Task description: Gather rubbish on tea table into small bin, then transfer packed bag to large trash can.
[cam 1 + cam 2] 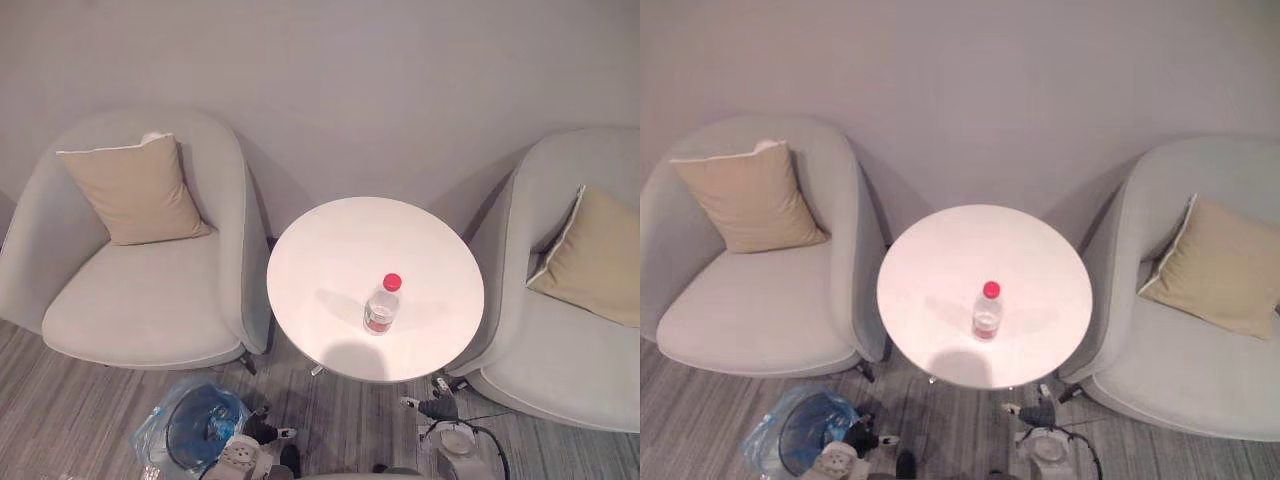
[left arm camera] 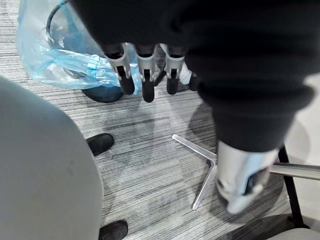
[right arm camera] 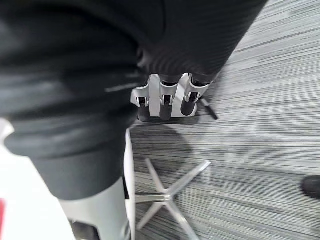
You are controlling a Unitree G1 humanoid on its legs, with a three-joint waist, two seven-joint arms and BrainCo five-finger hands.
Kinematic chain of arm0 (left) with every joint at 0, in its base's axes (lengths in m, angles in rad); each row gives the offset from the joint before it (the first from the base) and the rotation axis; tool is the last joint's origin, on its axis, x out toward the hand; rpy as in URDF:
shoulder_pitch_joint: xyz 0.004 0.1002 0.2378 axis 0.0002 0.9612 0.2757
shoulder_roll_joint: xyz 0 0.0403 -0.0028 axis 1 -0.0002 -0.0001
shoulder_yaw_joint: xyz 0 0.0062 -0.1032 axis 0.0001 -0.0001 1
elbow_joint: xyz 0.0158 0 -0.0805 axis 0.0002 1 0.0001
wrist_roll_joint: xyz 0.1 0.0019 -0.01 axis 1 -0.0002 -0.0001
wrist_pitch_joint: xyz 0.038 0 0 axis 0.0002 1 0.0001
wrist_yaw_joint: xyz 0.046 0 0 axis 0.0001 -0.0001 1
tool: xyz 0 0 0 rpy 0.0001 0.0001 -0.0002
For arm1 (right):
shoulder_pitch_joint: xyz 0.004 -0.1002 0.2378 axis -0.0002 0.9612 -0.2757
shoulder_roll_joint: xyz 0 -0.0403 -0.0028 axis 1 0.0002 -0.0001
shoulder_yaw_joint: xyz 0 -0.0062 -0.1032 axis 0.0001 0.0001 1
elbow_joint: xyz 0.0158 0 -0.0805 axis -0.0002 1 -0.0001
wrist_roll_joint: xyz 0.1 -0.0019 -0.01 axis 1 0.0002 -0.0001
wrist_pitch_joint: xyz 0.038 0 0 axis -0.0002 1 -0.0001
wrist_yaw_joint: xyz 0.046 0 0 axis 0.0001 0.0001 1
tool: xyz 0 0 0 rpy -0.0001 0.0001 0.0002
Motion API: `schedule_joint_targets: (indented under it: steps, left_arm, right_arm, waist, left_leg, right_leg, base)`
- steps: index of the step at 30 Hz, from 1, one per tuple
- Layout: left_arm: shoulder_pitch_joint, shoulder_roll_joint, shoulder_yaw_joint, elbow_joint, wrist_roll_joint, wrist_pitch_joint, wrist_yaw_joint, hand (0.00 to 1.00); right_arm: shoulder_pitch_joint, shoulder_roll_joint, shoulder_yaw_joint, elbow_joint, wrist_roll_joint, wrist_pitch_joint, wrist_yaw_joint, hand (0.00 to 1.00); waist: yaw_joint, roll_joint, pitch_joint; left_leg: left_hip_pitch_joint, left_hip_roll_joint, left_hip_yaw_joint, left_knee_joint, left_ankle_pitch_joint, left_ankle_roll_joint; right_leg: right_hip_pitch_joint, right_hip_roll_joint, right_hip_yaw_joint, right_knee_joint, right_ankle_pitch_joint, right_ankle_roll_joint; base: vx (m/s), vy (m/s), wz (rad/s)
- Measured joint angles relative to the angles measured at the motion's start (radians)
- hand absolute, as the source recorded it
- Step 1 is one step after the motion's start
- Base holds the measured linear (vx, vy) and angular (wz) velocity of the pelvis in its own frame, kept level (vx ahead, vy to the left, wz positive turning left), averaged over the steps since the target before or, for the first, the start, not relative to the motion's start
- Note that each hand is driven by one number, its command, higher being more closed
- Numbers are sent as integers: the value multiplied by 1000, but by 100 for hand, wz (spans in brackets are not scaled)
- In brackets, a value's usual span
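Progress: I judge nothing binned yet.
Rubbish: clear plastic bottle with red cap (image 1: 382, 305), upright near the centre of the round white counter (image 1: 340, 250).
Bin: small dark bin lined with a blue plastic bag (image 1: 195, 425), on the floor at 8 o'clock from the counter.
Hands: left robot hand (image 2: 145, 70) and right robot hand (image 3: 165, 102) hang low, fingers loose, empty.
Surroundings: grey armchair (image 1: 140, 300) at 9 o'clock, second armchair (image 1: 560, 350) at 3; my near side looks open.

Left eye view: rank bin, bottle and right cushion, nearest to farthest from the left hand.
1. Bin, on the floor beside the left hand.
2. Bottle, on the table.
3. Right cushion, on the right chair.
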Motion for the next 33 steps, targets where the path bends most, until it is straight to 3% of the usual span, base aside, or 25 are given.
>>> schedule_joint_targets:
  steps: [7,13,14,16,17,21,26,33]
  left_arm:
    - [6,3,-19,-11,16,-1,0,0]
    - [6,2,-18,-9,16,-1,-4,0]
    - [7,2,-18,-8,16,-1,-4,0]
    - [9,0,-16,-8,17,-1,-6,0]
    - [13,-1,-15,-9,17,-1,-8,0]
    - [31,3,-8,-9,16,-9,-18,0]
    - [36,2,-6,-10,16,-10,-35,0]
    - [37,2,-7,-13,16,-10,-37,0]
  right_arm:
    - [24,-5,-9,-98,-61,44,-32,0]
    - [61,-31,-11,-162,-61,52,-40,0]
    - [71,-38,-23,-199,-63,60,-39,0]
    - [131,-48,-58,-441,-63,63,-23,0]
    - [188,-72,-82,-647,-49,19,4,0]
    - [261,-74,-106,-872,-30,-97,51,0]
    - [319,13,-108,-873,-65,-102,79,0]
    - [302,13,-105,-875,-65,-102,83,0]
  waist:
    - [-2,1,-1]
    - [-5,3,-2]
    - [-9,3,-2]
    - [-15,10,-6]
    - [-19,15,-13]
    - [-19,10,-37]
    - [-20,10,-45]
    - [-18,11,-45]
  left_leg:
    - [-4,-3,-7,0,0,0]
    - [-10,-5,-35,0,1,1]
    - [-10,-5,-36,0,1,1]
    - [-11,-5,-36,1,1,1]
    - [-11,-6,-36,2,1,1]
    - [-11,-3,-37,3,1,1]
    - [-11,-4,-36,3,0,0]
    - [-11,-4,-34,3,-2,-2]
  right_leg:
    - [-1,0,-4,-4,0,1]
    - [3,0,-18,-8,0,1]
    - [4,0,-18,-8,0,1]
    - [2,0,-16,-6,0,1]
    - [1,-1,-12,-5,0,1]
    - [1,1,-11,-10,-1,1]
    - [1,-1,-6,-14,0,2]
    - [2,0,-4,-19,0,2]
  base:
    - [10,-4,0]
    - [23,-16,5]
    - [0,0,0]
    - [-20,-2,0]
    - [-34,1,0]
    - [-18,-5,0]
    - [-31,-7,-2]
    - [0,0,0]
